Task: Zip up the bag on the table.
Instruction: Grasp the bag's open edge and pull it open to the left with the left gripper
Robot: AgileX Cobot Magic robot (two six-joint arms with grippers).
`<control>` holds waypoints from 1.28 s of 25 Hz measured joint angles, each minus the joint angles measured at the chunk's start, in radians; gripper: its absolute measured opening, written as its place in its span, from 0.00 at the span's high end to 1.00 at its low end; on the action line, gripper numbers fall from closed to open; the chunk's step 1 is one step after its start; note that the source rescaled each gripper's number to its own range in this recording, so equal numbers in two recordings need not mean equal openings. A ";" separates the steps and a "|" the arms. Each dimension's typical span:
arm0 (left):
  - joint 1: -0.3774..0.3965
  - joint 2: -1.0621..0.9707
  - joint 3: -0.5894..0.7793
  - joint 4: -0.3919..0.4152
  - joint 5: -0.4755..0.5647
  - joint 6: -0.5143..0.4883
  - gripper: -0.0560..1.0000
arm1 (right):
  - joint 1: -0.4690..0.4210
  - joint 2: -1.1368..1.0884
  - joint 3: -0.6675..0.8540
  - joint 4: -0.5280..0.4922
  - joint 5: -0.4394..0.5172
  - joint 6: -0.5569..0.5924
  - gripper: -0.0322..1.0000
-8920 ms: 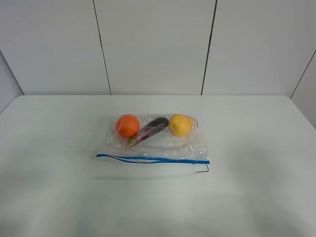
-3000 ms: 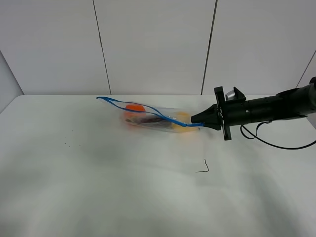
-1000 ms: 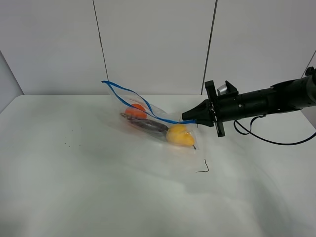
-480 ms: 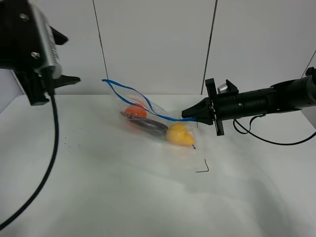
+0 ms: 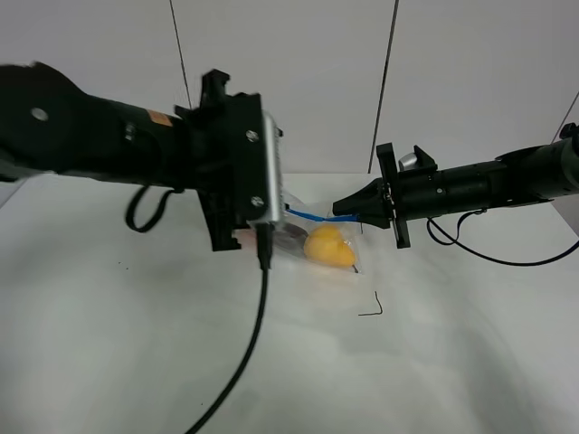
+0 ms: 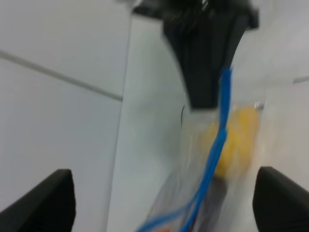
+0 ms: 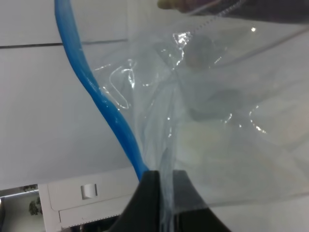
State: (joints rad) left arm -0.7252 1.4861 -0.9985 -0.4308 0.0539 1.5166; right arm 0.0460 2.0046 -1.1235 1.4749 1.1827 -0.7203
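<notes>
The bag [image 5: 312,237] is clear plastic and hangs tilted above the table [image 5: 434,353]. Its blue zipper strip [image 5: 306,215] runs to my right gripper [image 5: 349,211], which is shut on the bag's right corner. The right wrist view shows that gripper [image 7: 161,191] pinching plastic beside the strip [image 7: 96,101]. The yellow pear [image 5: 327,246] shows; the orange and eggplant are partly hidden behind my left arm [image 5: 181,149]. In the blurred left wrist view my left gripper [image 6: 166,203] is open, fingers [image 6: 53,198] wide apart, with the strip [image 6: 217,145] and the pear [image 6: 239,135] between them, not touching.
A thin black corner mark [image 5: 372,307] lies on the table in front of the bag. The left arm's black cable [image 5: 242,353] hangs across the middle of the view. Small dark specks [image 5: 118,264] lie at the left. A white panelled wall [image 5: 452,81] stands behind.
My left arm has swung in from the far left to the bag and now covers its left part. My right gripper still holds the corner in about the same place.
</notes>
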 joint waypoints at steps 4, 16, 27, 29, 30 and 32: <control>-0.084 0.102 0.000 -0.003 -0.130 -0.002 0.00 | 0.000 0.000 0.000 0.000 0.001 0.000 0.97; -0.120 0.313 0.000 -0.004 -0.402 -0.122 0.01 | 0.000 0.000 0.000 0.001 0.002 0.000 0.97; -0.121 0.356 0.002 -0.007 -0.453 -0.134 0.40 | 0.000 0.000 0.000 0.001 0.002 0.000 0.97; -0.121 0.356 0.002 -0.007 -0.453 -0.134 0.44 | 0.000 0.000 0.000 0.002 0.002 0.000 0.97; -0.121 0.356 0.002 -0.007 -0.453 -0.134 0.45 | 0.000 0.000 0.000 0.002 0.002 0.000 0.97; -0.121 0.356 0.002 -0.007 -0.456 -0.134 0.46 | 0.000 0.000 0.000 0.002 0.002 0.000 0.97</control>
State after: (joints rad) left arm -0.8463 1.8423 -0.9960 -0.4378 -0.4018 1.3830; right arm 0.0460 2.0046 -1.1235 1.4767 1.1846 -0.7203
